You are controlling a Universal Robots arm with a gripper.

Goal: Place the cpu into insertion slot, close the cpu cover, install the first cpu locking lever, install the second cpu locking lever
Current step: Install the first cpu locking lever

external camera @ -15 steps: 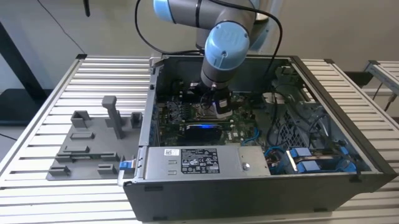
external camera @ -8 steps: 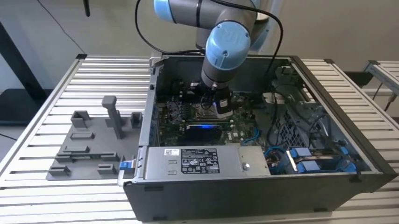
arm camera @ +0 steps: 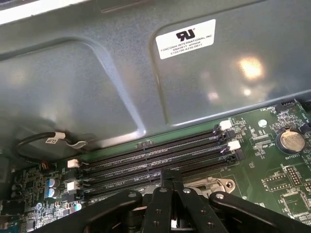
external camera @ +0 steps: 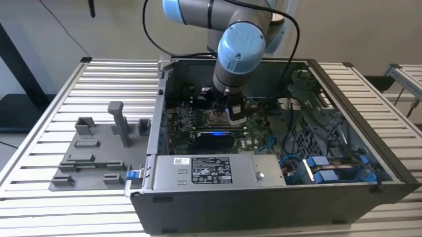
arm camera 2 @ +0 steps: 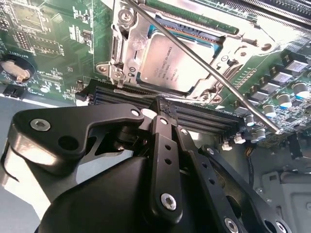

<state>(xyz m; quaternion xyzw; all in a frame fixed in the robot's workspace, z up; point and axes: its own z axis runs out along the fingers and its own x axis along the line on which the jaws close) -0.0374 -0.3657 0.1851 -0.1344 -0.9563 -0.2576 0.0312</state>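
Cpu [arm camera 2: 167, 65] seated in the insertion slot [arm camera 2: 127, 63], cover down. Gripper [arm camera 2: 163, 108] fingers pinched together, empty. Chip thin, fragile; handle by edges.

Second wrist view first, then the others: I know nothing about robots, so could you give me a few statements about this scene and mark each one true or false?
1. The cpu lies in the insertion slot. True.
2. The gripper holds the cpu. False: its fingers are shut on nothing, beside the black memory slots.
3. A thin metal lever crosses slantwise above the cpu. True.
4. The computer case has its side panel on. False: it lies open and the arm reaches into it.
5. A coin battery sits on the green board. True.
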